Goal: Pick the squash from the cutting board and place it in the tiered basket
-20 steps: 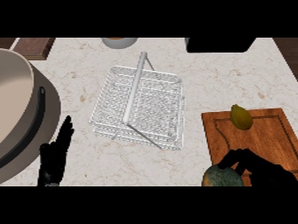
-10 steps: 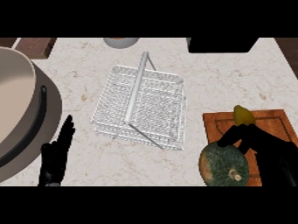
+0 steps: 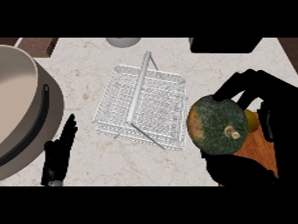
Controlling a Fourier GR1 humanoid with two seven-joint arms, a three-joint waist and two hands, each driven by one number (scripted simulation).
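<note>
I have the squash [image 3: 217, 125] in my right hand [image 3: 274, 105]: fingers curl over its top at 1 o'clock and the thumb side wraps it from below at 5 o'clock. It is off the board [image 3: 262, 144], carried at about 3 o'clock of the view, and its left edge overlaps the right rim of the basket [image 3: 141, 107]. The stem end faces up toward me.

My left hand [image 3: 57, 153] rests at 8 o'clock on the tabletop [image 3: 80, 61], fingers straight, holding nothing.

Risks from here, as I judge them:
- The squash is wide against the basket tray. If I let go with it only over the rim, it could tip outward and roll onto the tabletop or back to the board.
- The upright handle bar [image 3: 138, 89] runs along the basket's middle. Carrying toward 9 o'clock too low may knock the squash against it and shift the light wire frame.
- A small yellow item [image 3: 251, 120] sits just behind the squash on the board; I cannot tell whether my fingers touch it.
- The squash hides part of my hand, so I cannot confirm how well it is seated.
</note>
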